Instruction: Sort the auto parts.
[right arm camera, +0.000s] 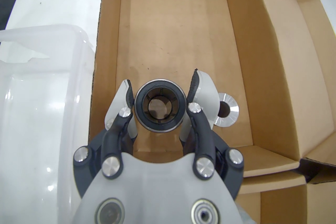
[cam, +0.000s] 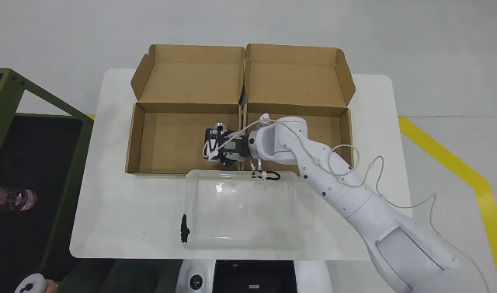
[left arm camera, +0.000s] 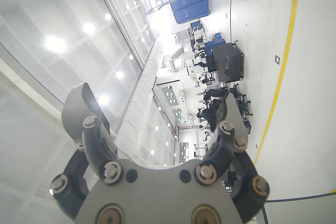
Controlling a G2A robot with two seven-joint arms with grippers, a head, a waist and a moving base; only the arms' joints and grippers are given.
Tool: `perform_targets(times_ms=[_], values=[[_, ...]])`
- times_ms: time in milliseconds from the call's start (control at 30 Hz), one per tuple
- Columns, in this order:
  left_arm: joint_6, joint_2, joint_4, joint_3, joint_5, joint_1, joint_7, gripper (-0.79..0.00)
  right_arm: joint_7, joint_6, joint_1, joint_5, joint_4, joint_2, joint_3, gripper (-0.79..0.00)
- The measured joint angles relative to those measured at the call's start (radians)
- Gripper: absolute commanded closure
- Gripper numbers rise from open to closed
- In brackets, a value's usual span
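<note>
Now, down inside the left cardboard box (cam: 163, 141) with the right gripper (right arm camera: 161, 86), clamped on a black bearing (right arm camera: 147, 117). One pad pressed to each side of its round body, open bore facing the wrist camera. Sits at the end of the box next to the right cardboard box (cam: 334, 130). Resting on the floor or just off it? Can't call that one.

Just beside one finger, a silver flanged ring (right arm camera: 233, 107). Lies flat on the cardboard floor, hole upward, apart from the bearing.

From above: both boxes side by side on the white table (cam: 109, 176), lids folded back, walls touching. Just in front of them, nearer the robot, a clear plastic bin (cam: 233, 207). Right arm stretched diagonally over the bin's far right corner and the front of the right box. By the bin's left wall, a small black part (cam: 185, 228); too small to make out more.

Over to the left gripper (left arm camera: 156, 93): tipped up toward the hall ceiling, fingers spread wide apart, nothing between them.
</note>
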State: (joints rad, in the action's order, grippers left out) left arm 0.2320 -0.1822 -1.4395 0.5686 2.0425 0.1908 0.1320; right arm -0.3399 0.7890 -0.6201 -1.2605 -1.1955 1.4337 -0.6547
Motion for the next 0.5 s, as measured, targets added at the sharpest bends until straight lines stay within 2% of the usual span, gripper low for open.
perform_targets(times_ms=[67, 167, 300, 500], values=[[0.000, 0.000, 0.000, 0.000, 0.000, 0.000, 0.000, -0.785, -0.003, 0.000, -0.002, 0.000, -0.018, -0.001, -0.007, -0.391], [0.000, 0.000, 0.000, 0.000, 0.000, 0.000, 0.000, -0.785, -0.008, -0.001, -0.004, 0.002, -0.041, -0.003, -0.017, -0.459], [0.000, 0.000, 0.000, 0.000, 0.000, 0.000, 0.000, -0.785, -0.011, -0.003, -0.006, -0.001, -0.074, -0.005, -0.031, -0.505], [0.000, 0.000, 0.000, 0.000, 0.000, 0.000, 0.000, -0.785, -0.010, -0.003, -0.036, -0.013, -0.158, -0.020, -0.072, -0.489]])
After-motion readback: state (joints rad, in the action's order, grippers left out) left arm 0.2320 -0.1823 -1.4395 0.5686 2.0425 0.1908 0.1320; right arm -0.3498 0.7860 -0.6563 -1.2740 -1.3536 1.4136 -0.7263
